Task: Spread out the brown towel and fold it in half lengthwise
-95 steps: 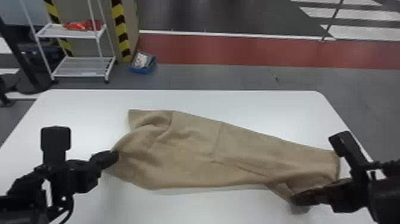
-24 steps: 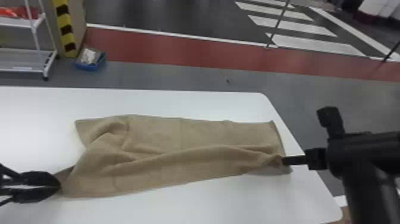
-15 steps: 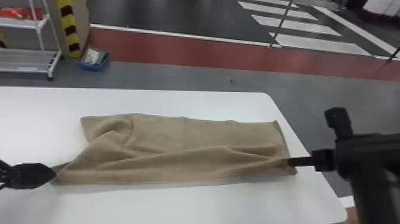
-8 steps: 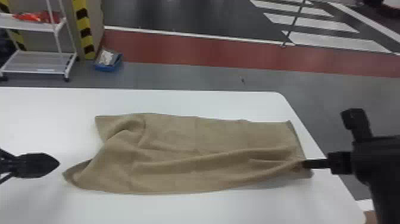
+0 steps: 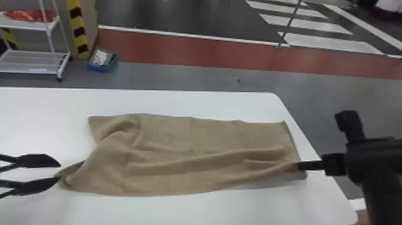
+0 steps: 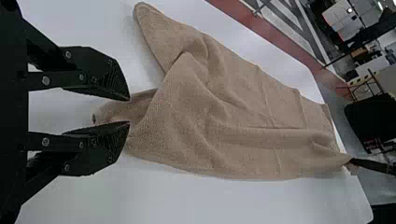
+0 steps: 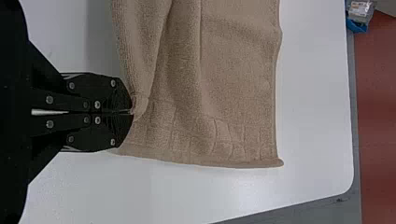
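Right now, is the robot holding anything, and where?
The right claw pinches the brown towel close to its near right corner; the left claw is open.

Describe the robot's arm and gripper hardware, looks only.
Left gripper and right gripper: matching, black, each with two flat fingers tapering to the tip, finely ribbed near the ends, carried on narrow black link bars with round silvery screw heads. Right arm: black, thick and rounded, with a small black block sticking out near the wrist.
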Tool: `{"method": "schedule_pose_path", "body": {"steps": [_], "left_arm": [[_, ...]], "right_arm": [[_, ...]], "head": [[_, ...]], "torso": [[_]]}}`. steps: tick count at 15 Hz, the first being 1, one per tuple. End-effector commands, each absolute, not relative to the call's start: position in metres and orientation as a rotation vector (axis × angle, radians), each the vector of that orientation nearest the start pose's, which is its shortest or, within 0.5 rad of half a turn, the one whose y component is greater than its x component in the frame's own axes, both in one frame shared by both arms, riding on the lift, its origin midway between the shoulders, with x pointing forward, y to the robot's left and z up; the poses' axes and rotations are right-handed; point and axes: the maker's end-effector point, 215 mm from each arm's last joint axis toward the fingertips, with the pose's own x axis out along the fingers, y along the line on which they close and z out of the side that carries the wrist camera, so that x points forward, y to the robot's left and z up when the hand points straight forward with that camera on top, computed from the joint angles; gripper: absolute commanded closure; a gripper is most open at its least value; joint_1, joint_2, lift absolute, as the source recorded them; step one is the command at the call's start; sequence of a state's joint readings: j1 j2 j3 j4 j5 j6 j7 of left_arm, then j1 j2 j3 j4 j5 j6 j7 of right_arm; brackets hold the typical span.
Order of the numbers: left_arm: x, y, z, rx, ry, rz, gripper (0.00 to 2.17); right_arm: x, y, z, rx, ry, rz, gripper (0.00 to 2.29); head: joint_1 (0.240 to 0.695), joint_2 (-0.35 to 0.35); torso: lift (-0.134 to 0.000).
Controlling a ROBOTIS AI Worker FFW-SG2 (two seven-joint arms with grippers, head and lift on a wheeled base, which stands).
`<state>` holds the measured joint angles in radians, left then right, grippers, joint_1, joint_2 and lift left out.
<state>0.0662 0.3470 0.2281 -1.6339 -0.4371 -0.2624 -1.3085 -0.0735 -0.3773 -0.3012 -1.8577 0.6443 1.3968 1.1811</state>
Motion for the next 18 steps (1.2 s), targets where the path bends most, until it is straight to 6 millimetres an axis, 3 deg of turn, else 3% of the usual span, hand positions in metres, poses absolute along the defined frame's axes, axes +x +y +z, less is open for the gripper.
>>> {"method": "schedule_pose_path", "body": {"steps": [1,4,11,12,13,18], "left_arm": [[0.442,0.262,-0.413,0.883,0.332,-1.139,0.51],[0.441,0.261,-0.430,0.935,0.369,-1.149,0.51],[0.440,0.244,-0.437,0.989,0.330,-1.191,0.52],[0.443,0.242,-0.438,0.998,0.325,-1.185,0.55],[0.444,0.241,-0.439,1.003,0.325,-1.178,0.78],[0.450,0.241,-0.443,0.997,0.327,-1.165,0.82]], "right_arm": [[0.425,-0.472,-0.414,0.048,1.033,0.063,1.52],[0.427,-0.470,-0.413,0.047,1.032,0.068,1.52],[0.425,-0.473,-0.413,0.057,1.033,0.062,1.52],[0.425,-0.472,-0.413,0.061,1.034,0.062,1.52],[0.423,-0.472,-0.415,0.064,1.038,0.061,1.52],[0.418,-0.473,-0.413,0.069,1.035,0.057,1.52]], "head": [[0.695,-0.265],[0.695,-0.266],[0.695,-0.283],[0.695,-0.285],[0.695,-0.287],[0.695,-0.292]], "torso": [[-0.124],[-0.124],[-0.124],[-0.124],[-0.124],[-0.124]]}}
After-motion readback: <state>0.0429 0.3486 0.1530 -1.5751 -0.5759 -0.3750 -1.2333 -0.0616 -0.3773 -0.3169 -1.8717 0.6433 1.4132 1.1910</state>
